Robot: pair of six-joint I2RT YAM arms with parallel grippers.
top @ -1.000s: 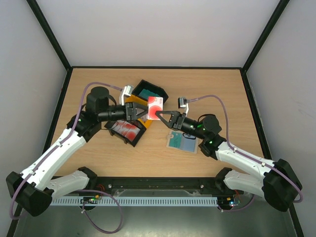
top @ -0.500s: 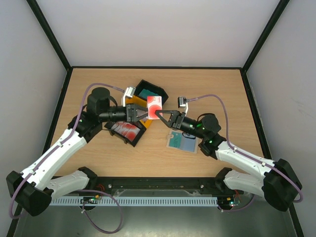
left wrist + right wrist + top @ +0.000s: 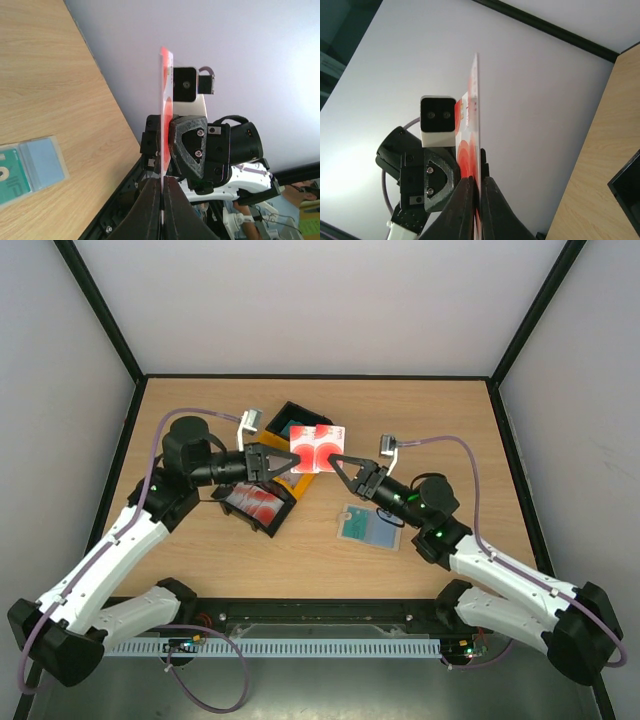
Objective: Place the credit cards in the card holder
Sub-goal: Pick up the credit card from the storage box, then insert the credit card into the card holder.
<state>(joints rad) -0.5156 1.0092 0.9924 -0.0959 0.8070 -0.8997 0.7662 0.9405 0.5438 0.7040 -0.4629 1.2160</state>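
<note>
Two red-and-white credit cards are held upright above the table, side by side. My left gripper [image 3: 295,461] is shut on the left card [image 3: 304,448], seen edge-on in the left wrist view [image 3: 163,110]. My right gripper [image 3: 336,460] is shut on the right card [image 3: 329,447], seen edge-on in the right wrist view [image 3: 476,115]. The two grippers face each other, fingertips close together. The card holder [image 3: 370,527] lies open on the table under my right arm, teal and blue-grey inside; it also shows in the left wrist view [image 3: 30,165].
A black tray [image 3: 268,521] with red-and-white cards sits under my left gripper. A second black tray [image 3: 322,426] with a teal card stands behind the held cards, and a yellow tray [image 3: 293,486] lies between them. The table's near edge rail [image 3: 320,610] runs in front.
Both grippers have risen and drawn slightly apart. The red-and-white stack held between them now shows as two cards side by side, one in each gripper.
</note>
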